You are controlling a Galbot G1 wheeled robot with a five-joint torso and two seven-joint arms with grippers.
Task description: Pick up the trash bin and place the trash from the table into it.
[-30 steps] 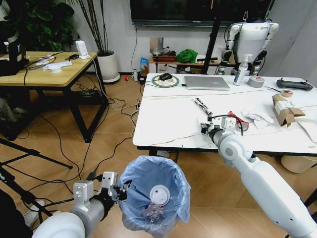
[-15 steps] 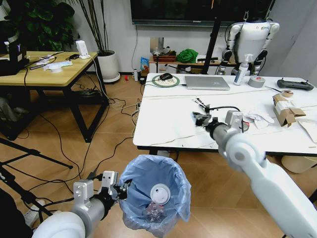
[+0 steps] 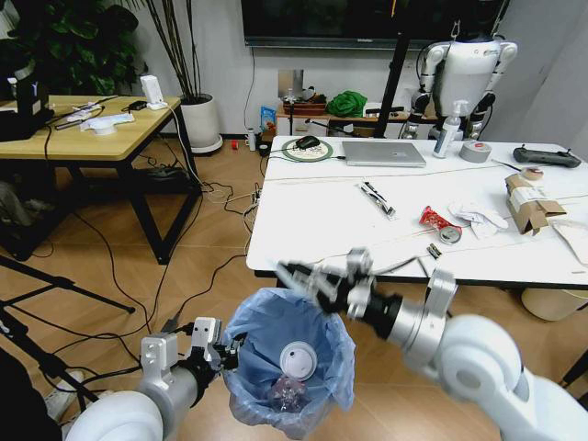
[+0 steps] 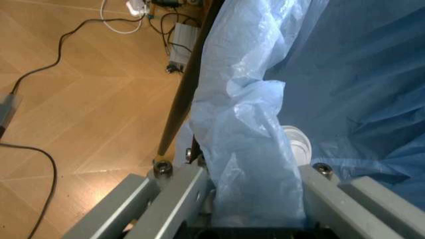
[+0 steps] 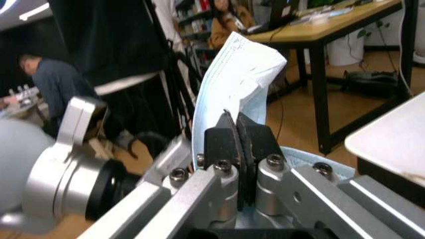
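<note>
The trash bin (image 3: 289, 363), lined with a crinkly light-blue bag (image 4: 265, 99), stands off the table's near edge. My left gripper (image 3: 218, 354) is shut on its rim (image 4: 247, 169). A white round lid (image 3: 297, 356) and clear crumpled plastic lie inside. My right gripper (image 3: 296, 276) hovers just above the bin's far rim, shut (image 5: 237, 130) on a pale blue-white face mask. On the white table (image 3: 303, 230) lie a red wrapper (image 3: 432, 219), crumpled white paper (image 3: 482, 216), a torn cardboard box (image 3: 531, 204) and a thin dark wrapper (image 3: 378, 197).
A laptop (image 3: 384, 152), spray bottle (image 3: 446, 129) and grey tape roll (image 3: 475, 152) sit at the table's far side. A yellow wooden table (image 3: 83, 124) stands to the left, with cables across the floor (image 3: 211, 276). Tripod legs (image 3: 55, 294) lie near my left arm.
My right arm has swung off the table and up toward me, bringing the held face mask over the bin's opening. The left gripper and bin have not moved.
</note>
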